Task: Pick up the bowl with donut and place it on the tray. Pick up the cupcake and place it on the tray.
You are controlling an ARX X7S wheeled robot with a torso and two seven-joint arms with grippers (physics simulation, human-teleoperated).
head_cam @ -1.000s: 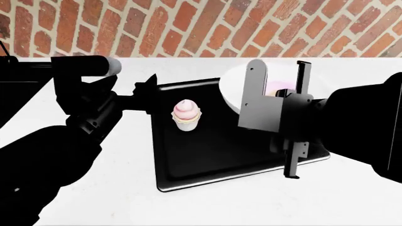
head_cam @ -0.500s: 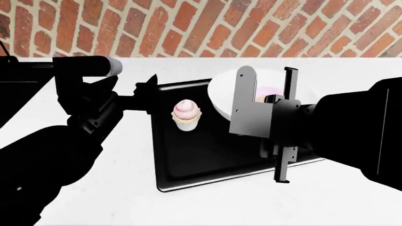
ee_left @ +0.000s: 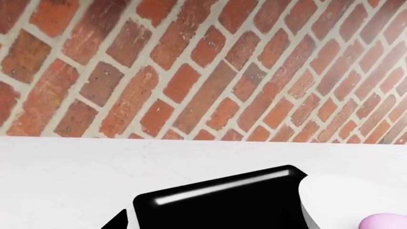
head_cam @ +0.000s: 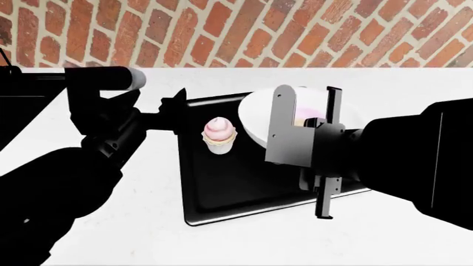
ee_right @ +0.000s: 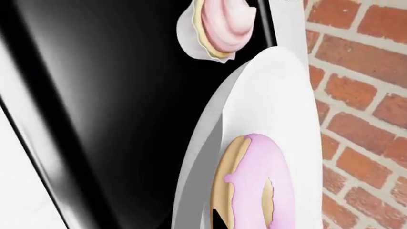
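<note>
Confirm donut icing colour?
Pale pink over a tan base; the donut shows best in the right wrist view.

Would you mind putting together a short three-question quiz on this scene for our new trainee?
1. True or false: the cupcake stands upright on the tray.
2. What lies in the bowl? A) a spoon B) the donut C) nothing
3. Fill in: behind the counter stands a wall of ____.

Key: 1 true; 2 B; 3 brick.
</note>
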